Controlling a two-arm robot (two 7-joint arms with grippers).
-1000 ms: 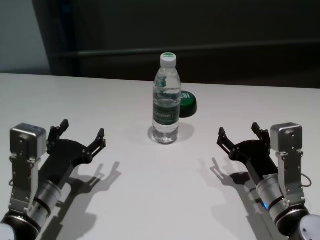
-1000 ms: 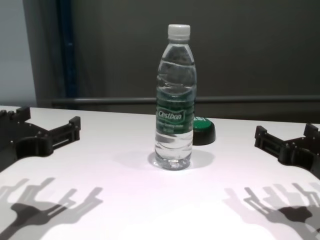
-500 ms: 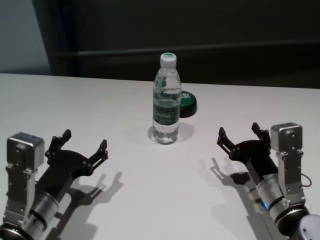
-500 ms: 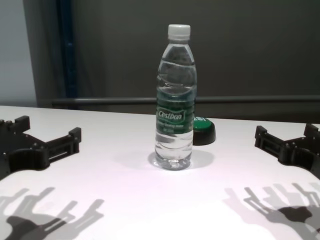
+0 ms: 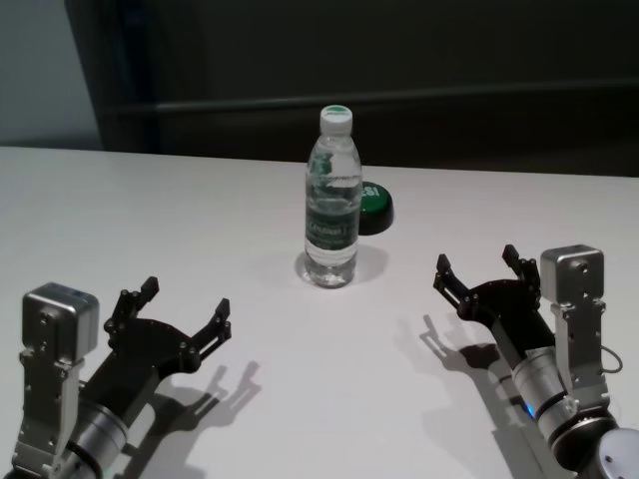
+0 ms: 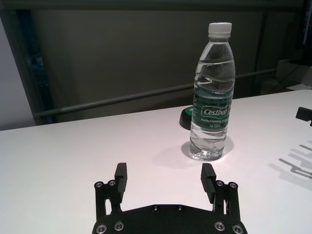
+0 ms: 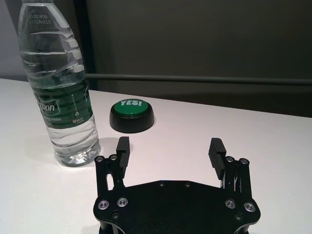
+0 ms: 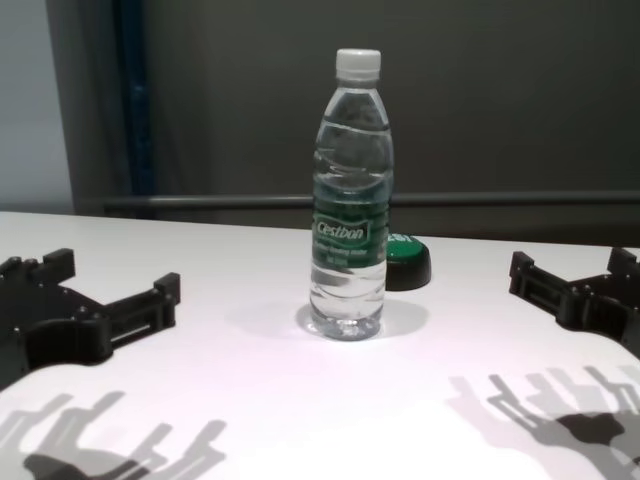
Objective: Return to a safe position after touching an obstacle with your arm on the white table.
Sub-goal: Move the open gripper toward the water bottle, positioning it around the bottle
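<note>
The obstacle, a tall clear water bottle with a white cap and dark green label, stands upright in the middle of the white table. My left gripper hovers low near the table's front left, open and empty, well short of the bottle and pointing toward it. My right gripper is at the front right, also open and empty, with the bottle ahead on its inner side. Neither arm touches the bottle.
A low black button with a green "YES!" top sits just behind and to the right of the bottle. A dark wall with a horizontal rail runs behind the table's far edge.
My left gripper has drawn back toward the near edge and drifted slightly inward. The right arm and the bottle have not moved.
</note>
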